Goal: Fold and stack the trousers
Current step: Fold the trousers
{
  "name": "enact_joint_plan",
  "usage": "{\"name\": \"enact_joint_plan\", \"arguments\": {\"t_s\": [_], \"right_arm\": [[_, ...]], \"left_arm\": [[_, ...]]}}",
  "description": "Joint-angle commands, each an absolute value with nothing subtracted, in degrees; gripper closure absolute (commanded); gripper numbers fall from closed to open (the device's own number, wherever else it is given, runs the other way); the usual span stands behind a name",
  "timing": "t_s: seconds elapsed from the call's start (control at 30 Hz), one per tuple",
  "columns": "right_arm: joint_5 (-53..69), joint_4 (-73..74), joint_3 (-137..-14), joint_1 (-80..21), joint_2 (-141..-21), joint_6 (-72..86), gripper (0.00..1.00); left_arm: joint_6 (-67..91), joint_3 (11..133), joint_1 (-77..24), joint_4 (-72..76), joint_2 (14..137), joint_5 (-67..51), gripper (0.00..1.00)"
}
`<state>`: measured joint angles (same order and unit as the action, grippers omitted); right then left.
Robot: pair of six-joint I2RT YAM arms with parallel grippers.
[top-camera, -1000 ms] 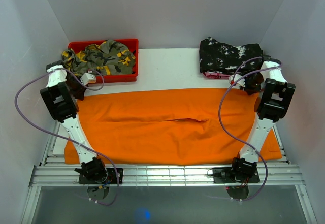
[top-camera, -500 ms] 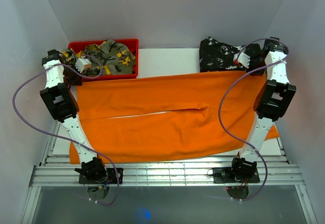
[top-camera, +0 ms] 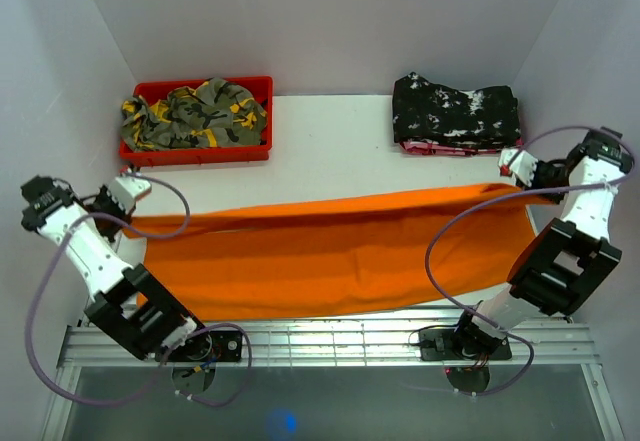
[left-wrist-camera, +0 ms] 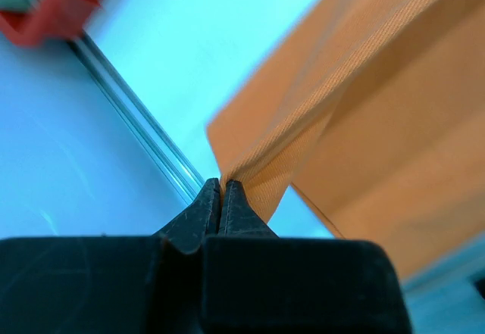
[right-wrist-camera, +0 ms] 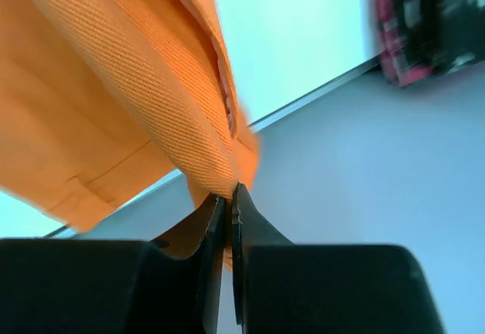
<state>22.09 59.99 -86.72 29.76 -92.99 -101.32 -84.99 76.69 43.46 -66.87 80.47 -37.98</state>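
White table (top-camera: 340,151) lying under orange trousers (top-camera: 330,251); cloth stretching between 2 arms. Left gripper (left-wrist-camera: 220,186) clamping 1 end, right gripper (right-wrist-camera: 229,194) pinching other end.

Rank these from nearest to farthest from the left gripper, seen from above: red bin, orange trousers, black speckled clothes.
1. Orange trousers, pinched in the left gripper itself.
2. Red bin, just behind it, far left.
3. Black speckled clothes, far right corner.
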Motion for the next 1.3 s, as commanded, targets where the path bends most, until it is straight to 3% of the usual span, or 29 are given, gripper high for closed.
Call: {"name": "enact_joint_plan", "arguments": {"t_s": [0.0, 0.23, 0.43, 0.47, 0.5, 0.53, 0.57, 0.6, 0.63, 0.67, 0.77, 0.83, 0.97, 1.07, 1.27], "right_arm": [[18.2, 58.0, -75.3, 37.2, -87.5, -115.5, 0.92], [12.0, 57.6, -61.5, 45.6, -85.2, -125.9, 0.92], [7.5, 54.8, -56.3, 45.5, -85.6, -128.1, 0.92], [6.9, 55.2, -56.7, 45.5, -85.9, -127.6, 0.92], [6.8, 55.9, -57.6, 45.3, -86.0, -126.7, 0.82], [7.9, 57.4, -59.3, 45.1, -86.7, -124.9, 0.68], [9.4, 59.1, -64.0, 45.1, -87.2, -124.0, 0.38], [11.1, 62.9, -66.9, 44.9, -87.6, -122.8, 0.17], [14.6, 64.7, -69.9, 44.6, -88.8, -119.8, 0.06], [15.7, 66.6, -73.0, 44.2, -89.7, -118.6, 0.03], [18.7, 74.4, -83.6, 40.8, -93.4, -112.0, 0.04], [19.1, 75.0, -86.5, 36.8, -95.0, -107.6, 0.06], [16.0, 73.0, -82.5, 29.5, -96.7, -100.4, 0.22], [12.6, 69.7, -78.0, 23.8, -98.3, -93.7, 0.34], [6.5, 65.8, -69.3, 20.9, -100.0, -89.8, 0.42]], "left_arm": [[-102.6, 64.1, 51.1, -74.6, 72.5, -34.0, 1.00], [-110.0, 47.0, 60.0, -77.3, 72.2, -18.3, 1.00], [-110.7, 48.7, 63.0, -74.1, 82.4, -12.7, 1.00], [-110.9, 51.4, 63.0, -75.7, 83.0, -13.0, 0.96], [-110.7, 53.4, 63.0, -77.2, 83.2, -15.1, 0.83], [-110.4, 55.7, 63.0, -79.4, 83.5, -16.8, 0.63], [-108.6, 59.8, 62.9, -80.4, 82.5, -18.7, 0.58], [-108.0, 61.2, 63.0, -80.5, 81.4, -21.5, 0.52], [-110.0, 61.8, 62.9, -80.4, 80.0, -21.7, 0.44], [-112.0, 62.0, 62.8, -80.4, 77.0, -21.8, 0.42], [-111.6, 63.3, 62.1, -80.3, 74.7, -27.0, 0.34], [-105.5, 66.5, 58.4, -80.2, 76.4, -31.3, 0.34], [-82.1, 72.1, 47.8, -80.3, 84.9, -33.1, 0.35], [-71.0, 69.5, 41.3, -76.6, 88.5, -30.6, 0.44], [-58.5, 56.1, 32.1, -63.7, 90.4, -20.1, 0.50]]}}
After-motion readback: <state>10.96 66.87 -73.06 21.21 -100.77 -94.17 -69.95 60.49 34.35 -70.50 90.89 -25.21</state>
